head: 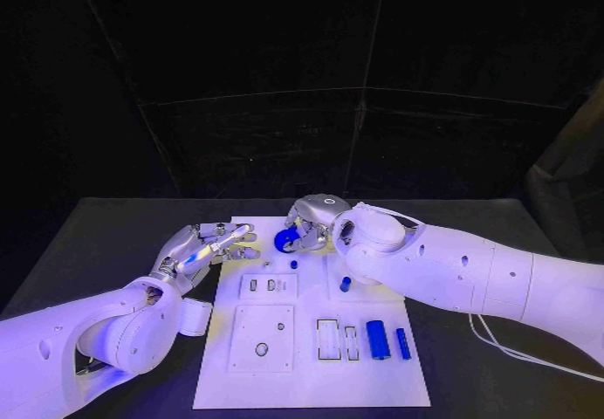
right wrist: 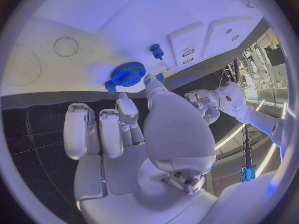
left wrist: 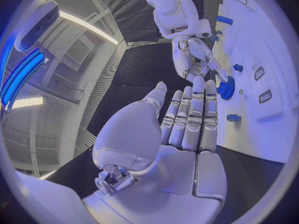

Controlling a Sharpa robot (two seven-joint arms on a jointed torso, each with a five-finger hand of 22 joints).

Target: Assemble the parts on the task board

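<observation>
The white task board (head: 315, 384) lies in the middle of the black table. At its far end my right hand (head: 318, 216) is opening at a blue gear (head: 290, 237) that rests on the board. From the right wrist the blue gear (right wrist: 129, 73) sits just off the fingertips (right wrist: 150, 80), on the board (right wrist: 124, 25). My left hand (head: 205, 245) hovers at the board's far left edge with straight fingers and holds nothing. From the left wrist, that left hand (left wrist: 187, 124) points toward the gear (left wrist: 225, 87) and the right hand (left wrist: 196, 52).
A small blue peg (head: 293, 263) and another blue peg (head: 345, 284) stand on the board near the gear. Two blue cylinders (head: 375, 339) (head: 403, 343) lie at the board's near right beside empty slots (head: 327, 339). Square plates with holes (head: 264, 336) fill the near left.
</observation>
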